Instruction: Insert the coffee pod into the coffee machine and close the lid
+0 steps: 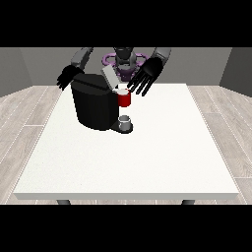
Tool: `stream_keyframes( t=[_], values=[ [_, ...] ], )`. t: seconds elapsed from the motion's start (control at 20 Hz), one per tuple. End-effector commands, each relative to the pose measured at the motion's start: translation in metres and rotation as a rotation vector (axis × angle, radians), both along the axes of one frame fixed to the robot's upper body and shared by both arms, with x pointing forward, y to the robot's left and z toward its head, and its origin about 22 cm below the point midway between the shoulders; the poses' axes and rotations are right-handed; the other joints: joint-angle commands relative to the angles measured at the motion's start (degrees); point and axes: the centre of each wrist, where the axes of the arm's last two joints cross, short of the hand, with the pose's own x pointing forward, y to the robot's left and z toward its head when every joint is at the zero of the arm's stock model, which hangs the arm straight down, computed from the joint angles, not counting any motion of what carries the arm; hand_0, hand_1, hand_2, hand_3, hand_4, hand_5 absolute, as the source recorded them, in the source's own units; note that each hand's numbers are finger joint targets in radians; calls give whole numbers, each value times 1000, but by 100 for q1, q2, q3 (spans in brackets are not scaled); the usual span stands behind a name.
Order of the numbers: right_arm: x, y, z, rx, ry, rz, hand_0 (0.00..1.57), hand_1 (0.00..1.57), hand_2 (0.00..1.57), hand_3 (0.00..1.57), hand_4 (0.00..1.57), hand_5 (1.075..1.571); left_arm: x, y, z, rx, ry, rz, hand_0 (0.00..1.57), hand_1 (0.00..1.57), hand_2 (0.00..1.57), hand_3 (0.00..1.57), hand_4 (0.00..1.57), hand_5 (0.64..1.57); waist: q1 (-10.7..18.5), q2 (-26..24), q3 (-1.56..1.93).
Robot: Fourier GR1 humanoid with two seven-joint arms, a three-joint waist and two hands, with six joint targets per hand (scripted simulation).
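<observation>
A black coffee machine (93, 106) stands on the white table (147, 157) at the back left. Its grey lid (110, 77) is tilted up, open. A red part (124, 99) with a white top sits at the machine's head, and I cannot tell if the pod is in it. A small grey cup (125, 120) stands on the machine's tray below. The hand at the view's right (146, 75) hovers with fingers spread just right of the lid, above the red part. The hand at the view's left (68, 77) hangs behind the machine's left top edge, fingers straight.
The robot's torso (125, 61) is behind the machine at the table's far edge. Wooden floor surrounds the table.
</observation>
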Motion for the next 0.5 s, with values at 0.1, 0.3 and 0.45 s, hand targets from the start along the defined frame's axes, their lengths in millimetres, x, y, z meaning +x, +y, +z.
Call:
stream_keyframes(
  t=[0.1, 0.3, 0.45],
  values=[
    [-11, -7, -12, 26, -30, -11, 0, 0, 0, 0, 405, 1571, -5, 11, -23, -10, 17, 0, 0, 0, 0, 0, 0, 1571, 144, -164, -1],
    [-19, -3, -20, 7, 62, -36, 0, 0, 0, 0, 430, 1571, -6, -15, -53, -145, 113, -8, 0, 0, 0, 0, 0, 1571, 273, -771, -4],
    [-25, -31, -24, 40, 67, -78, 0, 0, 0, 0, 370, 1571, -13, -2, -78, -374, 98, 6, 0, 0, 0, 0, 0, 1571, 571, -979, -6]
  ],
)
